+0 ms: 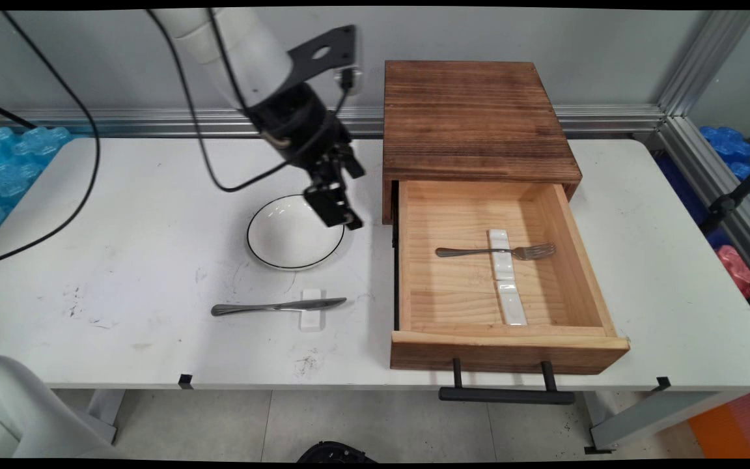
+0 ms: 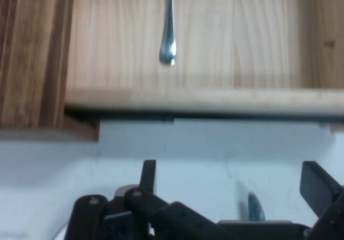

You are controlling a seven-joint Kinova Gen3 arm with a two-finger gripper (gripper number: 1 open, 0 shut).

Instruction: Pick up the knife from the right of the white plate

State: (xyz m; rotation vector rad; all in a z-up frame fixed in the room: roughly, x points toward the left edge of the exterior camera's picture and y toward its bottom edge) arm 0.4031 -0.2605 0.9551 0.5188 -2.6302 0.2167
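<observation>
Hovering above the right rim of the white bowl (image 1: 291, 233), the black gripper (image 1: 344, 210) holds nothing, and in the hand view its two fingers (image 2: 149, 176) stand wide apart with tabletop and the knife's tip between them. From the main view it seems to hang well clear of the bowl rather than touching it, though that angle makes it hard to be sure. Just to the gripper's right an open wooden drawer (image 1: 583, 260) juts out of a dark wooden cabinet (image 1: 472, 117) toward the table's near edge. Inside the drawer a fork (image 1: 499, 251) lies across a long white rest (image 1: 506, 280), its tines pointing right; the hand view looks over the drawer's side wall at the fork's handle end. Nearer the table's front edge, below the bowl, a knife (image 1: 277, 306) lies across a small white rest (image 1: 312, 309) on the white table (image 1: 121, 247).
</observation>
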